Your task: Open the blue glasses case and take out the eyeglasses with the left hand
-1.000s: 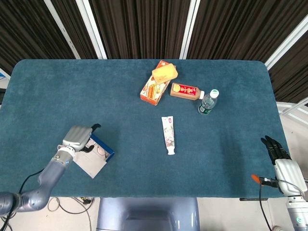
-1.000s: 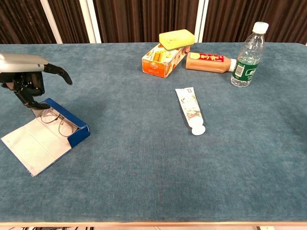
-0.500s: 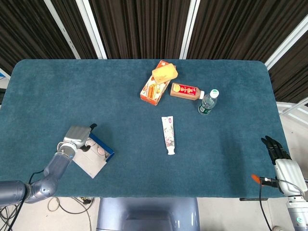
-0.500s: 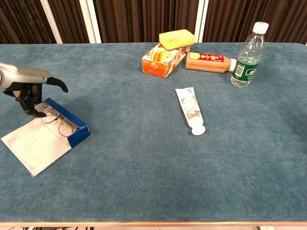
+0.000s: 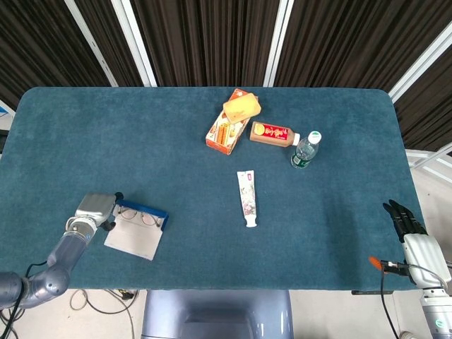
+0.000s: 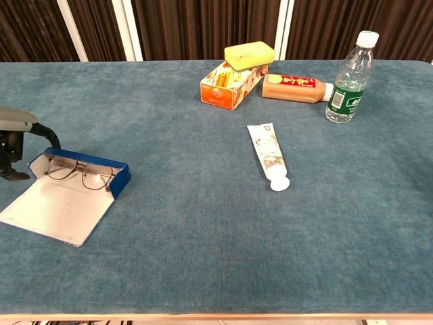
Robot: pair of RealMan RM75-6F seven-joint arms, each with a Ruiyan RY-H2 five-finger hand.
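Note:
The blue glasses case (image 6: 74, 193) lies open near the table's front left, its pale lid (image 5: 131, 240) flat toward the front edge. The eyeglasses (image 6: 78, 175) rest inside against the blue tray's wall, also seen as eyeglasses (image 5: 138, 217) in the head view. My left hand (image 5: 92, 208) sits at the case's left end. In the chest view my left hand (image 6: 13, 139) is cut off by the frame edge, its thumb arched toward the case's corner, nothing held. My right hand (image 5: 406, 219) hangs off the table's right edge, fingers straight and holding nothing.
A toothpaste tube (image 6: 269, 157) lies mid-table. At the back stand an orange box (image 6: 230, 84) with a yellow sponge (image 6: 249, 54) on it, a brown bottle on its side (image 6: 294, 88) and an upright water bottle (image 6: 350, 78).
The left hand drew back leftward and lower, and the open case swung round with it, now lying nearly parallel to the front edge. The right hand stayed still.

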